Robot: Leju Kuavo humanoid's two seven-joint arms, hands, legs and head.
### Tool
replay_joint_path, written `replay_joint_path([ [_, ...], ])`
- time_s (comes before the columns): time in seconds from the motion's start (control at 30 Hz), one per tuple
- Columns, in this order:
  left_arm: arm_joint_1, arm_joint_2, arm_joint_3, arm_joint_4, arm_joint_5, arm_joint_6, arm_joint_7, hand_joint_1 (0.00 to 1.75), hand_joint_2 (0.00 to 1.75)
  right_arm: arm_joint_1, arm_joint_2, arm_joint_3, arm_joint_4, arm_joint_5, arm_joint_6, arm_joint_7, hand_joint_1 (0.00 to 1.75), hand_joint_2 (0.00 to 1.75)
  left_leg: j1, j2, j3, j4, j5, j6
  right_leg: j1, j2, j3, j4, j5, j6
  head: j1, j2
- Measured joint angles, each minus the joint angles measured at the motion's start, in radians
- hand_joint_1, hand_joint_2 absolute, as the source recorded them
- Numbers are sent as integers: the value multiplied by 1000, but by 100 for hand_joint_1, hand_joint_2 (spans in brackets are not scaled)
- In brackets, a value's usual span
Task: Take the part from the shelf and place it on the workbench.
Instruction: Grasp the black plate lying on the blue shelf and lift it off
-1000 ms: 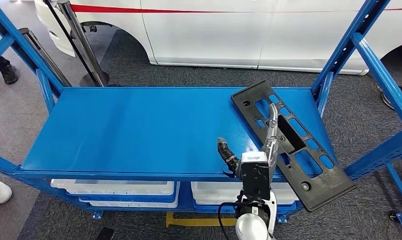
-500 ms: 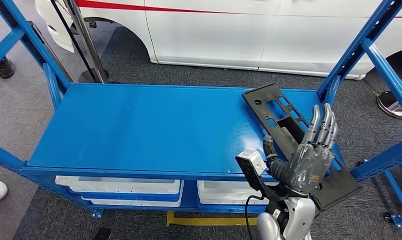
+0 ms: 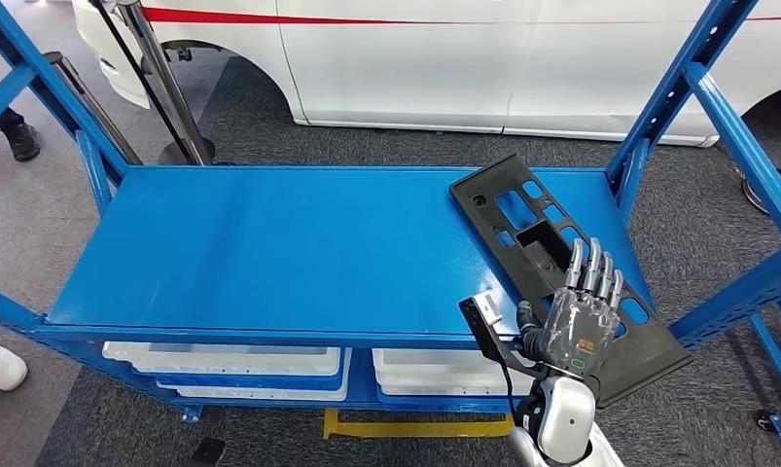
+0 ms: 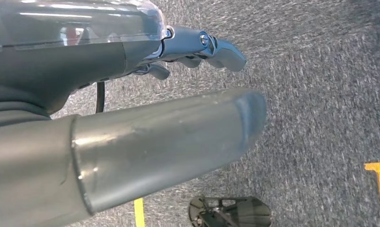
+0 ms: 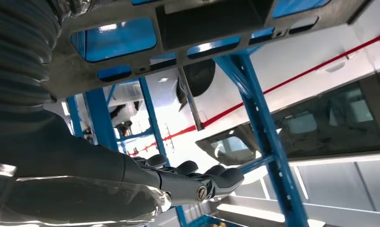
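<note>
Black slotted part (image 3: pixel 551 265) flat on blue shelf (image 3: pixel 289 253), right end, near corner overhanging the front edge. Right hand (image 3: pixel 579 316) above its near end, fingers (image 3: pixel 590 270) spread, released. Left hand (image 4: pixel 131 142) over grey carpet (image 4: pixel 320 94), grasping nothing.

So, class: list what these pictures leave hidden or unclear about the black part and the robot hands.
- Head view: the right robot hand covers the near end of the black part, so contact cannot be told.
- Head view: the white bins are largely hidden by the blue shelf.
- Left wrist view: the left robot hand hides part of the floor.
</note>
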Motion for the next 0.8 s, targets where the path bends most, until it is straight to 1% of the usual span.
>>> replay_joint_path([
  [0.03, 0, 0, 0, 0, 0, 0, 0, 0, 0, -7, -9, 10, 12, 0, 7, 0, 0, 175, 0, 0, 33, -67, 38, 4, 0, 0, 1, 2, -1, 2, 0, 0],
  [0.07, -2, 0, 0, 0, 0, -1, 0, 0, 0, -13, -16, 18, 22, 0, 20, -3, 0, 175, -2, 0, 67, -135, 65, 8, 2, 1, 1, 4, -3, 4, 0, 0],
  [0.1, -4, 0, 0, 0, 0, -2, 0, 0, 0, -19, -21, 23, 30, 0, 39, -9, 0, 175, -4, 0, 92, -188, 81, 12, 4, 1, 0, 6, -4, 8, 0, 0],
  [0.13, -6, 0, 0, 0, 0, -4, 0, 0, 0, -23, -23, 26, 37, 0, 64, -23, 0, 175, -6, -1, 106, -219, 87, 15, 6, 2, -2, 7, -4, 12, 0, 0],
  [0.17, -7, 0, 0, 0, 1, -7, 0, 0, 0, -26, -24, 26, 43, 0, 93, -48, 0, 175, -8, -1, 109, -229, 84, 18, 7, 2, -4, 8, -3, 17, 0, 0],
  [0.23, -7, -1, 0, 0, 4, -12, 0, 0, 0, -32, -21, 17, 51, 0, 147, -123, 0, 175, -4, -1, 110, -237, 89, 27, 6, 3, -5, 8, -3, 26, 0, 0],
  [0.27, -8, -1, 0, 0, 6, -14, 0, 0, 0, -36, -17, 7, 53, 0, 167, -163, 0, 175, -2, -1, 111, -241, 92, 34, 5, 4, -9, 19, -12, 31, 0, 0],
  [0.3, -9, -2, 0, 0, 7, -15, -1, 0, 0, -42, -11, -7, 56, 0, 181, -196, 0, 175, 1, 0, 113, -246, 96, 40, 4, 4, -22, 48, -32, 35, 1, 0],
  [0.33, -10, -2, 0, 0, 8, -16, -1, 0, 0, -47, -4, -21, 58, 0, 191, -223, 0, 175, 2, 1, 114, -248, 98, 43, 1, 5, -44, 97, -61, 39, 1, 0],
  [0.37, -11, -2, 0, 0, 9, -16, -2, 0, 0, -50, 5, -34, 60, -1, 196, -241, 0, 175, 2, 1, 113, -249, 98, 46, -1, 5, -74, 161, -93, 43, 1, 0],
  [0.4, -11, -2, 0, 0, 9, -16, -2, 0, 0, -52, 12, -45, 63, -3, 199, -253, 0, 175, 1, 1, 113, -248, 98, 46, -3, 5, -105, 225, -118, 47, 1, 0],
  [0.43, -10, -2, 0, 0, 10, -16, -2, 0, 0, -53, 19, -54, 66, -5, 200, -263, 0, 175, 1, 1, 113, -247, 98, 46, -6, 4, -127, 269, -128, 49, 1, 0],
  [0.47, -9, -2, 0, 0, 9, -16, -3, 0, 0, -54, 25, -60, 68, -8, 200, -270, 0, 175, 1, 0, 113, -246, 97, 46, -8, 4, -133, 277, -118, 51, 1, 0],
  [0.5, -9, -2, 0, 0, 9, -16, -3, 0, 0, -55, 30, -66, 70, -9, 200, -274, 0, 175, 1, -1, 113, -244, 96, 45, -10, 4, -120, 247, -90, 51, 1, 0],
  [0.53, -8, -3, 0, 0, 9, -17, -3, 0, 0, -58, 36, -72, 71, -11, 201, -278, 0, 175, 1, -2, 114, -242, 94, 43, -11, 4, -91, 184, -51, 49, 1, 0],
  [0.57, -8, -4, 0, 0, 9, -18, -3, 0, 0, -62, 40, -76, 72, -12, 202, -281, 0, 175, 0, -3, 114, -240, 92, 39, -10, 4, -58, 117, -22, 46, 1, 0],
  [0.6, -9, -4, 0, 0, 8, -18, -3, 0, 0, -66, 43, -79, 72, -14, 204, -284, 0, 175, -1, -3, 113, -237, 89, 35, -9, 5, -33, 62, -3, 43, 1, 0],
  [0.63, -10, -5, 0, 0, 8, -19, -3, 0, 0, -70, 48, -81, 73, -17, 207, -288, 0, 175, -3, -3, 111, -235, 87, 30, -6, 5, -19, 29, 3, 40, 1, 0],
  [0.67, -10, -5, 0, 0, 7, -20, -3, 0, 0, -72, 52, -82, 74, -21, 209, -292, 0, 175, -4, -3, 110, -235, 86, 25, -3, 6, -17, 19, -1, 37, 0, 0],
  [0.7, -10, -5, 0, 0, 7, -21, -3, 0, 0, -74, 55, -83, 75, -25, 211, -295, 0, 175, -5, -3, 110, -236, 86, 19, -1, 7, -18, 16, -1, 33, 0, 0],
  [0.73, -10, -5, 0, 0, 6, -21, -3, 0, 0, -75, 59, -85, 76, -29, 212, -298, 0, 175, -4, -2, 110, -237, 85, 13, -3, 7, -17, 14, 0, 28, 0, 0],
  [0.77, -10, -5, 0, 0, 6, -21, -3, 0, 0, -78, 62, -87, 77, -32, 212, -301, 0, 175, -3, -2, 108, -231, 80, 8, -4, 7, -15, 10, 1, 21, 0, 0],
  [0.8, -10, -5, 0, 0, 6, -22, -3, 0, 0, -82, 66, -88, 78, -33, 212, -302, 0, 175, -2, -2, 99, -210, 65, 3, -6, 6, -13, 7, 3, 14, 0, 0],
])
